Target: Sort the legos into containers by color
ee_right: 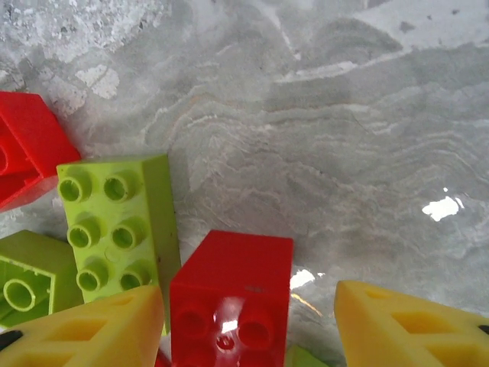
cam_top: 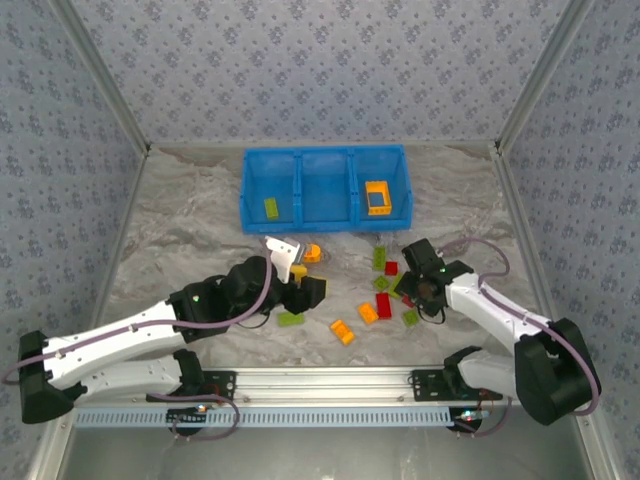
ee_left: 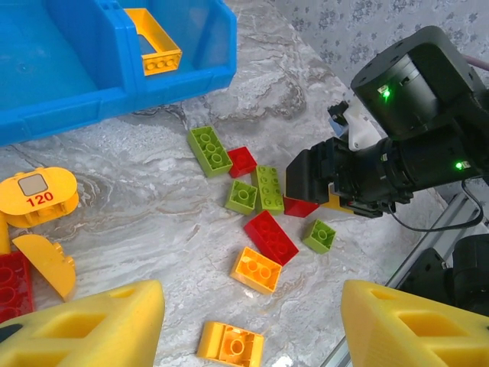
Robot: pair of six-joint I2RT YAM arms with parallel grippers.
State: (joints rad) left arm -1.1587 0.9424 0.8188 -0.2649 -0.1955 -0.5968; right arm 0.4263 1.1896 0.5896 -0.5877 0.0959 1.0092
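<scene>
Right wrist view shows my right claw [ee_right: 248, 329] open wide over the red brick [ee_right: 229, 290] on the desk [ee_right: 344, 115], so I should drop straight down, keep off the green brick [ee_right: 118, 222] just beside it, squeeze softly, then carry it to the middle box [cam_top: 325, 185] of the blue bin [cam_top: 325, 223].

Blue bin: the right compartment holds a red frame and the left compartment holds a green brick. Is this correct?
Not quite. The frame in the right compartment is orange-yellow, not red; the top external view shows it. The left compartment does hold a green brick.
</scene>
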